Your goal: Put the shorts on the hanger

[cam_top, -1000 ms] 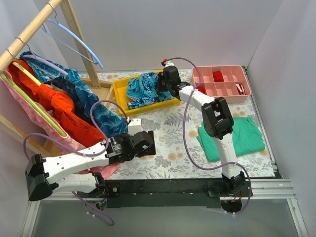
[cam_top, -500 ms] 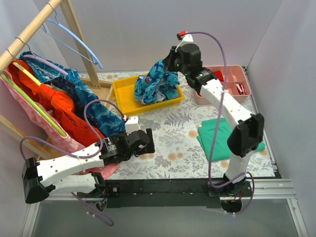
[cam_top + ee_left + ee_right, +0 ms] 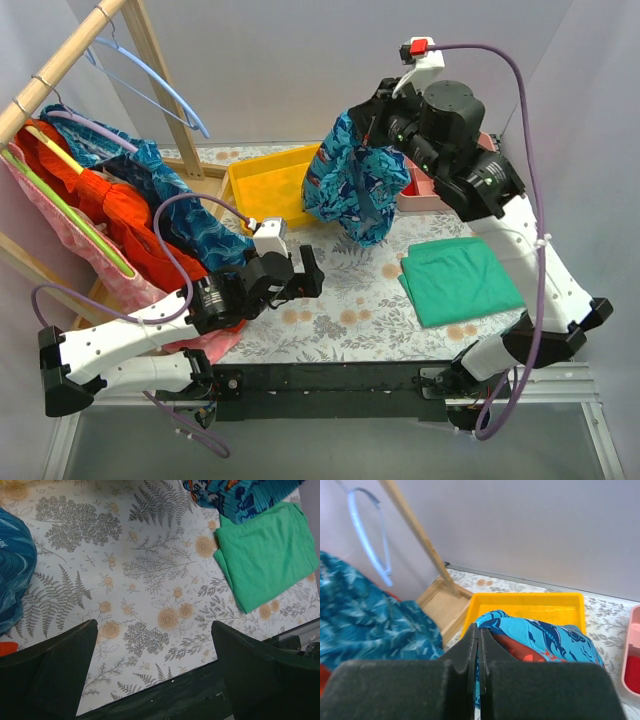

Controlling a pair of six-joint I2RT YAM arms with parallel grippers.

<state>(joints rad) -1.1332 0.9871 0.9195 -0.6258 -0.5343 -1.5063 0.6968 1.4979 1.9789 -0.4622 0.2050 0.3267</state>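
The turquoise printed shorts hang in the air above the table's middle, pinched at their top edge by my right gripper, which is shut on the fabric. In the right wrist view the closed jaws clamp a fold of the shorts. The light-blue hanger hangs empty from the wooden rail at the upper left, also seen as a thin blue hanger in that view. My left gripper is low over the floral table, open and empty; the shorts' hem shows at the top.
An empty yellow tray lies behind the shorts. A green folded cloth is on the right, a pink divided box behind it. The rack at left carries a teal garment, orange and pink clothes and a slanted wooden post.
My right arm has lifted the shorts out of the yellow tray and carried them up and toward the front. The left gripper has shifted slightly right, still open.
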